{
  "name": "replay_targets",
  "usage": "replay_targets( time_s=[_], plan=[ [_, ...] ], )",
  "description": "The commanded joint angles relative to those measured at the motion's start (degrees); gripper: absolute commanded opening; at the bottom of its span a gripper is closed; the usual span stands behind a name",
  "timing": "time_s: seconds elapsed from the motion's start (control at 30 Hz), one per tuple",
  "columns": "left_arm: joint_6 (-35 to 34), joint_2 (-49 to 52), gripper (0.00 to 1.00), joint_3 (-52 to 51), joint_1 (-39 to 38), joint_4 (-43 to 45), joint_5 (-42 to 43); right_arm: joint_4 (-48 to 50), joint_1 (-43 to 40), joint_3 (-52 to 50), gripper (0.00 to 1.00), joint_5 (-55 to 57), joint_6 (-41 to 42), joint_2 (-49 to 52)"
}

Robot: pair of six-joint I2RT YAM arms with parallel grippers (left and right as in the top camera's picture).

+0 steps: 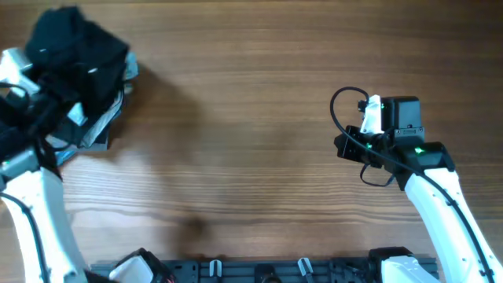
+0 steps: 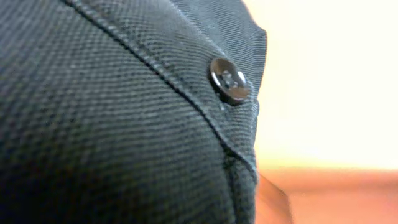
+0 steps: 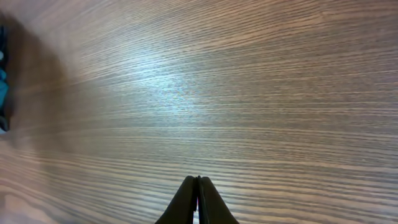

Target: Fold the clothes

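A black garment (image 1: 75, 43) is bunched up at the table's far left corner, over my left gripper (image 1: 56, 98). In the left wrist view the dark knit fabric (image 2: 124, 124) fills the left two thirds of the frame, with a seam and a black button (image 2: 229, 79); the fingers are hidden behind it. The gripper appears shut on this garment. My right gripper (image 1: 346, 146) is shut and empty, low over bare wood right of centre; its closed fingertips show in the right wrist view (image 3: 198, 182).
Grey and white folded cloth (image 1: 100, 126) lies under the black garment. A dark and teal edge of that pile shows at the left of the right wrist view (image 3: 3, 81). The wooden table (image 1: 251, 94) spans the view. A rail (image 1: 299, 271) runs along the front edge.
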Motion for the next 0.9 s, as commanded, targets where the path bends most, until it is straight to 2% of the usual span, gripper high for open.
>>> replay_targets(
  time_s=[0.0,0.03,0.07,0.1,0.23,0.4,0.53,0.7,0.77,0.83,0.87],
  plan=[
    [7.63,8.48,0.06,0.85,3.69,1.38,-6.1,-0.11,-0.13,0.87,0.05,-1.99,0.33,-0.63],
    [7.63,10.95,0.26,0.85,4.07,1.73,-6.38,-0.22,-0.13,0.87,0.05,-2.75,0.35,-0.63],
    [7.58,15.47,0.8,0.85,4.2,1.88,-6.36,-0.24,-0.13,0.87,0.05,-3.48,0.72,-0.63],
    [7.45,18.29,1.0,0.85,4.2,1.4,-6.1,-0.2,-0.13,0.87,0.05,-3.52,2.03,-0.63],
    [7.39,20.55,1.0,0.85,5.75,-8.13,-6.14,-1.09,-0.13,0.9,0.05,-4.85,3.65,-0.63],
    [9.94,9.22,1.0,5.4,11.02,-30.62,-5.68,-1.22,-0.11,1.25,0.06,-10.23,-0.68,-0.98],
    [25.27,-3.89,1.0,15.61,10.34,-48.96,-4.46,-1.33,-0.13,4.11,0.05,-7.85,-3.15,-3.56],
    [44.02,-10.71,1.0,29.81,4.44,-65.53,-4.37,-2.12,-0.13,14.05,0.07,-5.73,-6.27,-8.35],
    [49.35,-13.38,1.0,32.3,-2.19,-68.7,-4.46,-2.21,-0.13,18.95,0.12,-3.63,-7.98,-11.17],
    [50.62,-17.35,1.0,32.44,-8.35,-68.96,-9.7,-2.21,-0.13,22.23,0.19,-1.75,-8.94,-13.66],
    [49.51,-19.52,1.0,32.44,-10.88,-69.44,-14.32,-2.1,-0.13,23.61,0.31,-1.6,-8.94,-15.37]
  ],
)
